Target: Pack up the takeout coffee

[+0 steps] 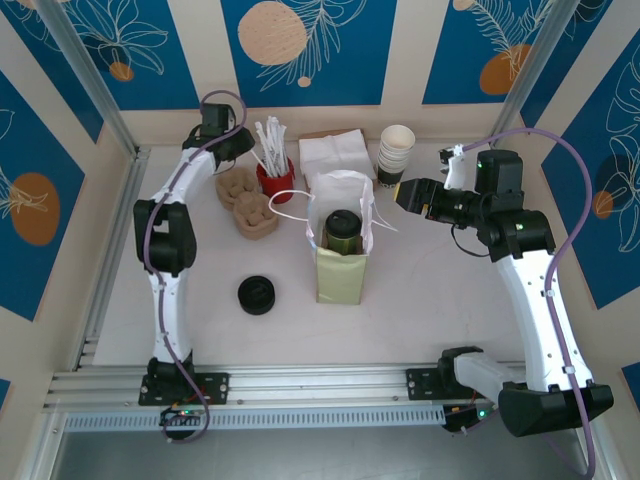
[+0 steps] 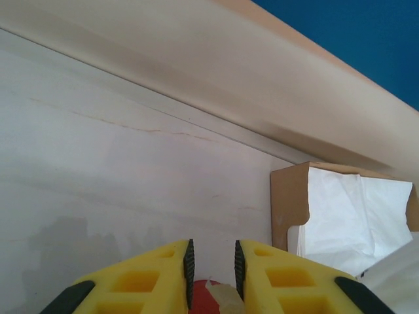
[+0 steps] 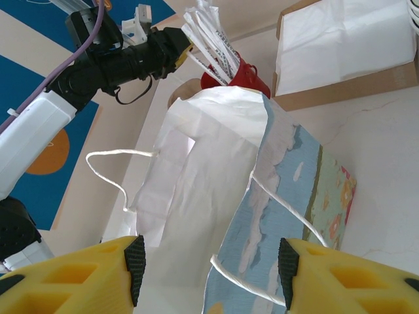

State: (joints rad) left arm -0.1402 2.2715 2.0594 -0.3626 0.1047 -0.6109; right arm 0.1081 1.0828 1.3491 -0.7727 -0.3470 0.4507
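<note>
Coffee (image 1: 341,229) in bag (image 1: 340,278); right gripper (image 1: 402,194) open beside it. Left gripper (image 2: 211,263) narrowed over red cup (image 1: 277,183), grip unclear. Best to lift one stick (image 1: 270,138) straight.

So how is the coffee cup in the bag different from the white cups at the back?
The coffee cup wears a black lid; the white cups are open on top. The coffee cup is single, with olive sides; the white cups are stacked. The coffee cup sits inside the paper bag; the white cups stand on the bare table behind it. Both stand upright.
</note>
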